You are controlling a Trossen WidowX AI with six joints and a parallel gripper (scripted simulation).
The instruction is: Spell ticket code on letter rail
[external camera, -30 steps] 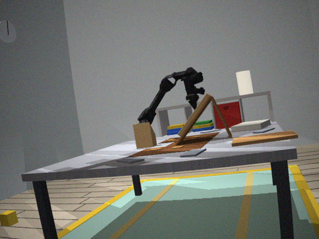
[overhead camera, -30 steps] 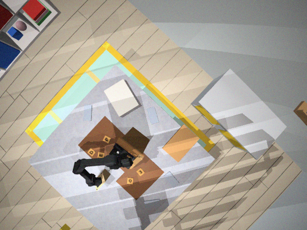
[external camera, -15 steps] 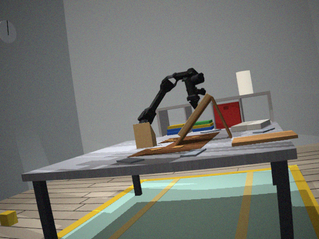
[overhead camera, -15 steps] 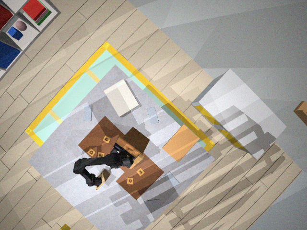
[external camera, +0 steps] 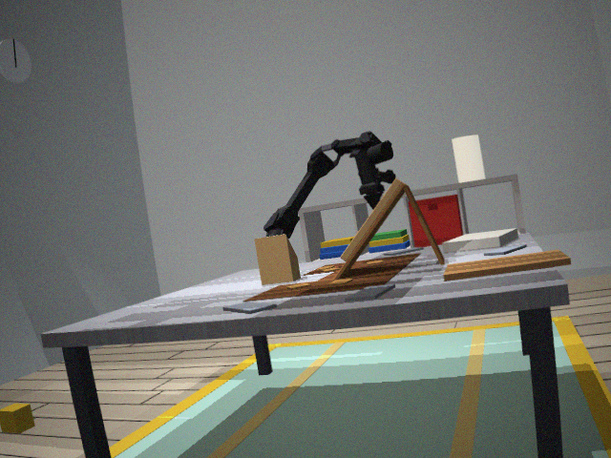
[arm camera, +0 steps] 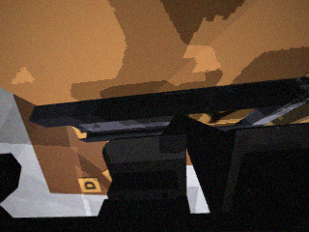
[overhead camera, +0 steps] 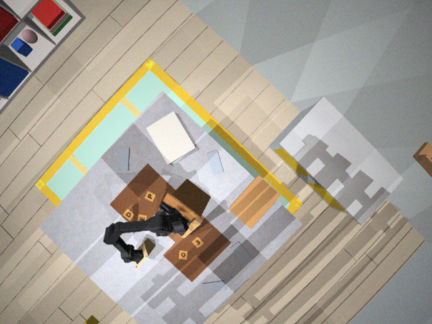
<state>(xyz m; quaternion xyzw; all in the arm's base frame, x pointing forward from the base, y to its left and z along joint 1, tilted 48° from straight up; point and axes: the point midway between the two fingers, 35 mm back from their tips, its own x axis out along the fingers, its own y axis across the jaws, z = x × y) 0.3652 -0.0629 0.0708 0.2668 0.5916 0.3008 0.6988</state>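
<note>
My gripper (external camera: 373, 204) is holding a long black rail, pointing down close to the face of the tilted board (external camera: 370, 224) (arm camera: 58, 53). The arm hides much of the board in the top view. Tile P (overhead camera: 150, 196), tile D (overhead camera: 128, 214) (arm camera: 90, 185) and a partly hidden tile (overhead camera: 142, 217) that looks like E lie on the brown mat (overhead camera: 192, 273) on one side of the board. A tile (overhead camera: 197, 241) looking like 3 or a turned E and tile Q (overhead camera: 183, 254) lie on its other side. The rail's contents and the ticket's code cannot be read.
A white box (overhead camera: 171, 138) (external camera: 481, 239) and a long wooden block (overhead camera: 254, 202) (external camera: 505, 266) lie on the counter (overhead camera: 66, 226) behind the board. Thin blue-grey plates (overhead camera: 123, 158) (overhead camera: 214, 162) (external camera: 249, 306) lie around the mat. The arm stands at a tan block (external camera: 276, 259).
</note>
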